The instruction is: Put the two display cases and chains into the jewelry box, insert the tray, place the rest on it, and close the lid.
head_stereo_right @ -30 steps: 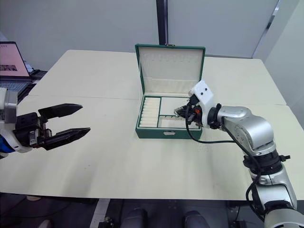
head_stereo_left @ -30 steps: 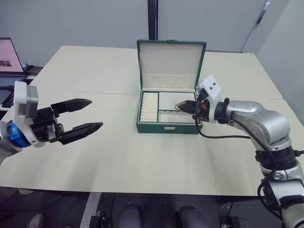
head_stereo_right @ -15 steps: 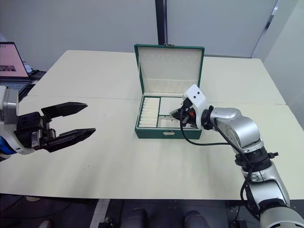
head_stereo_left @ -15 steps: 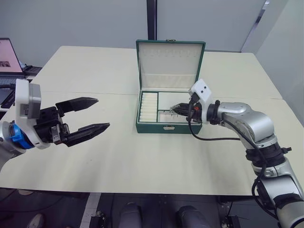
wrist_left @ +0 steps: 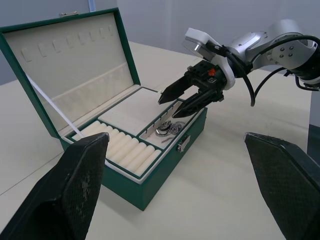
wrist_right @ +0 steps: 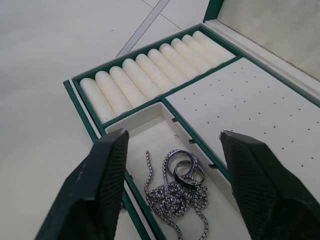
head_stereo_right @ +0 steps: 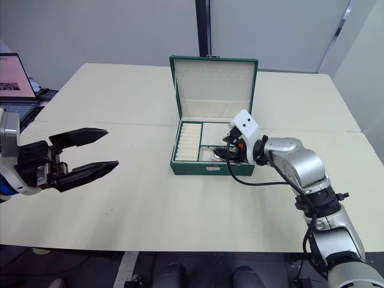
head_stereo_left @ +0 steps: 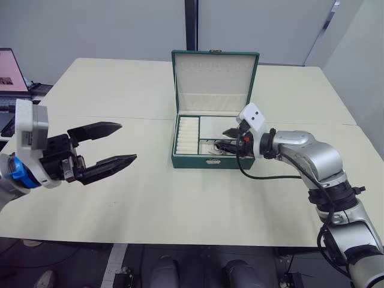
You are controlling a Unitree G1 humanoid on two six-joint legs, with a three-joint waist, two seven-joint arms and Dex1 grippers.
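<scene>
Cream table (head_stereo_left: pixel 150 198), grey walls, laptop (head_stereo_left: pixel 12 72) beside. Jewelry box (head_stereo_left: pixel 214 161) open mid-table; right gripper (wrist_left: pixel 176 101) spread empty over chains (wrist_right: pixel 175 192); left gripper (head_stereo_left: pixel 117 145) spread empty, well apart.

The tray (wrist_right: pixel 165 95) hides whatever lies beneath it in the jewelry box (head_stereo_left: pixel 207 161).

left gripper (head_stereo_left: pixel 114 144): two long black tapered fingers, grainy surface, on a black body | left wrist: white block, blue ring behind | right gripper (wrist_left: pixel 176 102): black pointed fingers, small red part, white angular cap with two dark dots | right arm (head_stereo_left: pixel 312 153): glossy silver shell, black joints, looping black cable
</scene>
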